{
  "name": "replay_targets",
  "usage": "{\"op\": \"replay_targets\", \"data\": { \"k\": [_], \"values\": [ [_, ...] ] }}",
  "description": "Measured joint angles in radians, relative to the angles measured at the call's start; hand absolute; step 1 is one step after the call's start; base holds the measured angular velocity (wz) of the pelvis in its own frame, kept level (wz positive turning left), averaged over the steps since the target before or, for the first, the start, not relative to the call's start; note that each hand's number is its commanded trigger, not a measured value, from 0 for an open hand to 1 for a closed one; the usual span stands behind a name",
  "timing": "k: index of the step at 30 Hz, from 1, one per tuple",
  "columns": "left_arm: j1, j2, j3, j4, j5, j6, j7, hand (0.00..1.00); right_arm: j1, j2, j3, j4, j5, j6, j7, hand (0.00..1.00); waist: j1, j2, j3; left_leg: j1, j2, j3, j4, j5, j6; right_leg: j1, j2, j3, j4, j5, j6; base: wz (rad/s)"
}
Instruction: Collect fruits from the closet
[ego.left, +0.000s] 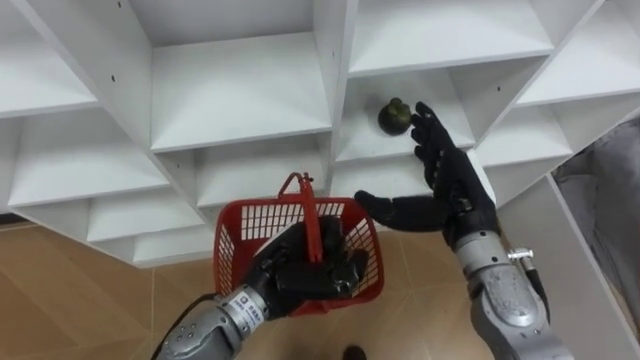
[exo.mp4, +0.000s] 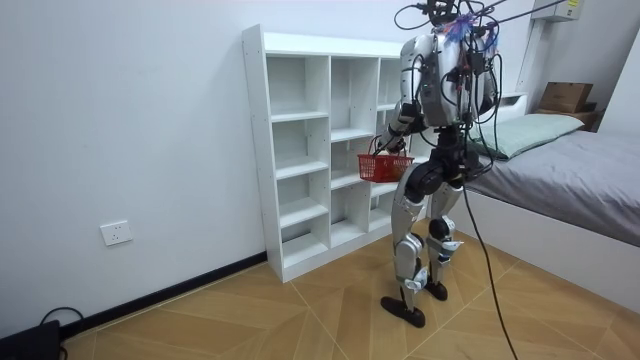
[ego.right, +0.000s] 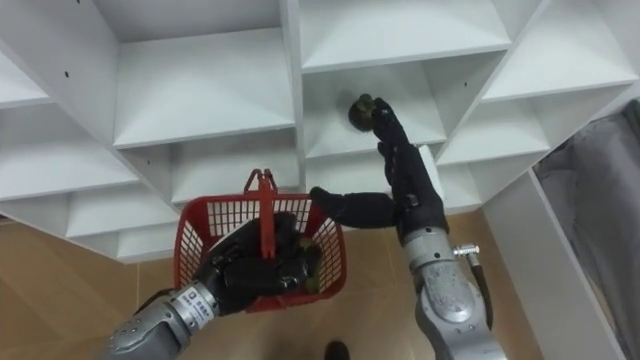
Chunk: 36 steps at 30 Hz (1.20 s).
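A dark green round fruit (ego.left: 393, 116) lies on a white closet shelf (ego.left: 395, 145) in the middle column. My right hand (ego.left: 450, 180) is open, its straight fingers reaching up beside the fruit and the fingertips close to it on its right. My left hand (ego.left: 310, 272) is shut on the handle of a red plastic basket (ego.left: 235, 245), held below the shelf at waist height. Something greenish shows inside the basket (ego.right: 313, 262), partly hidden by the hand. In the room view I stand upright facing the closet (exo.mp4: 300, 150), with the basket (exo.mp4: 385, 166) in front of me.
The closet's other compartments (ego.left: 240, 100) around the fruit are bare white boards. A grey bed (exo.mp4: 580, 170) stands close on my right. Wooden floor (ego.left: 60, 290) lies below.
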<state>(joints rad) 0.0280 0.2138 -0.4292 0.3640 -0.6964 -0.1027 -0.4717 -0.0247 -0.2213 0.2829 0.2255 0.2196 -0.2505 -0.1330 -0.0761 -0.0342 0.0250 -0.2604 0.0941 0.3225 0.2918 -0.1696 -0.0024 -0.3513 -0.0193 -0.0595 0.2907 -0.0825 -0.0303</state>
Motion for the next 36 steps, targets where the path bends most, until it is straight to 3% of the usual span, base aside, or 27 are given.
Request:
{"op": "replay_targets", "data": {
  "k": [13,20,29,36],
  "values": [
    [-0.008,0.003,0.006,0.033,0.0,0.0,0.0,1.0,-0.041,-0.003,-0.001,0.088,-0.033,0.0,-0.022,0.0,0.006,0.001,0.0,-0.027,-0.001,-0.028,0.01,0.0,0.0,-0.006,-0.008,-0.035,-0.002,-0.003,-0.002,0.06],
    [-0.011,0.009,0.033,0.04,-0.002,0.001,-0.001,1.0,-0.065,-0.047,0.0,0.121,-0.03,0.0,-0.058,0.0,0.029,-0.002,-0.0006,-0.044,-0.003,-0.039,0.009,0.002,0.001,-0.017,-0.014,-0.054,0.002,-0.008,-0.002,0.07],
    [-0.013,0.009,0.033,0.049,0.002,0.011,0.0,1.0,-0.14,-0.06,-0.001,0.225,-0.038,0.005,-0.111,0.0,0.03,-0.037,0.0016,-0.069,-0.002,-0.061,0.031,0.002,0.001,-0.019,-0.016,-0.074,-0.001,-0.011,-0.002,0.07],
    [-0.014,0.026,0.037,0.051,0.002,0.012,0.0,1.0,-0.178,-0.06,-0.052,0.275,-0.041,0.008,-0.171,0.0,0.058,-0.037,0.0019,-0.098,0.002,-0.077,0.047,0.002,0.001,-0.036,-0.017,-0.086,0.005,-0.01,-0.005,0.06]
  ]
}}
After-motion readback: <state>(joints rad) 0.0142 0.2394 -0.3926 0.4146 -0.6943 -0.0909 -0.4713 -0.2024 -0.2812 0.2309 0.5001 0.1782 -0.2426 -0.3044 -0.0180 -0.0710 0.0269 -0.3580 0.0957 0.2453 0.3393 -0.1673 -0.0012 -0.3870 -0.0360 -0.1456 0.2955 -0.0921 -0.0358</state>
